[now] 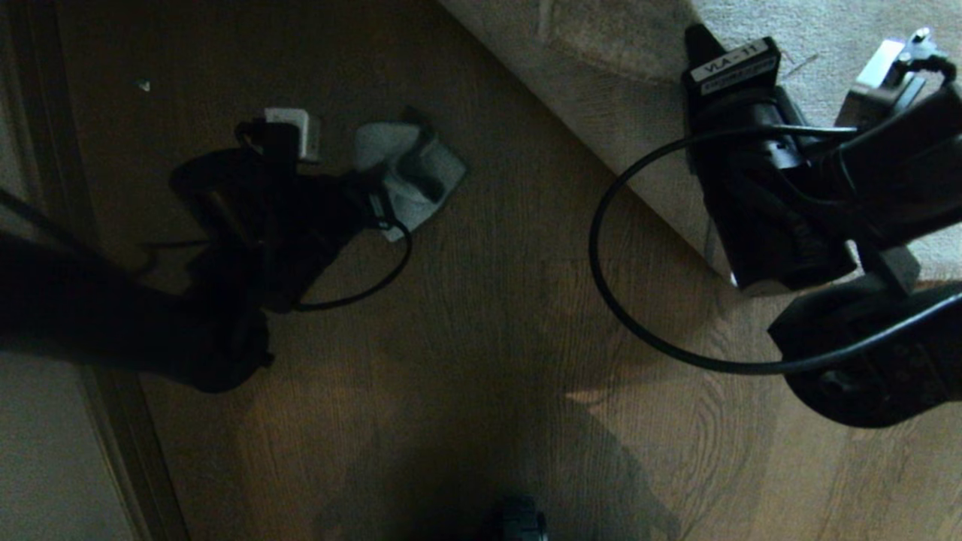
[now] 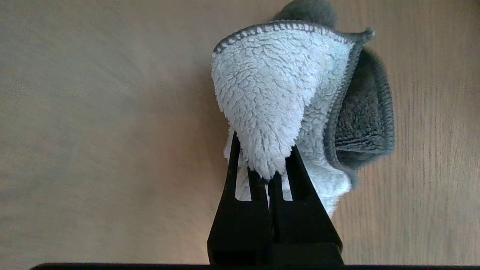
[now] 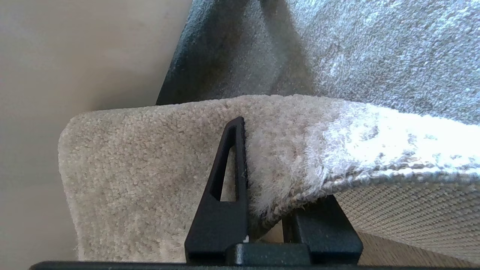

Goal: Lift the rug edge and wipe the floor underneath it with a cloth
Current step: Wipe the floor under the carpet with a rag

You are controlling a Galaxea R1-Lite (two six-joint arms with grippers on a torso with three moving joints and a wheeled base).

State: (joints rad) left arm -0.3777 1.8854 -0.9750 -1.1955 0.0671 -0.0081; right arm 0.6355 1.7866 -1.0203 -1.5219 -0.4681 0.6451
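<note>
Rug edge raised, cloth on the bare wood floor.

The right gripper (image 3: 262,195) has its jaws clamped on the rug edge (image 3: 300,180), holding it clear of the floor (image 1: 488,315). Well to its left, the left gripper (image 2: 264,168) has its jaws clenched on the fluffy cloth (image 2: 270,93), which rests against the planks.

Both arms are matt black; the right arm (image 1: 842,225), at the right of the head view, carries a white label printed "VLA-11" (image 1: 733,61) near the upper right, a silver-grey bracket (image 1: 890,64) beside it, and a thin black cable (image 1: 624,300) looping wide below; the left arm (image 1: 150,300), at centre left, bears a small white block (image 1: 297,128) and a shorter cable loop (image 1: 376,278); the wrist views show flat black tapering fingers (image 2: 296,210) with slotted triangular cut-outs (image 3: 221,180).
</note>
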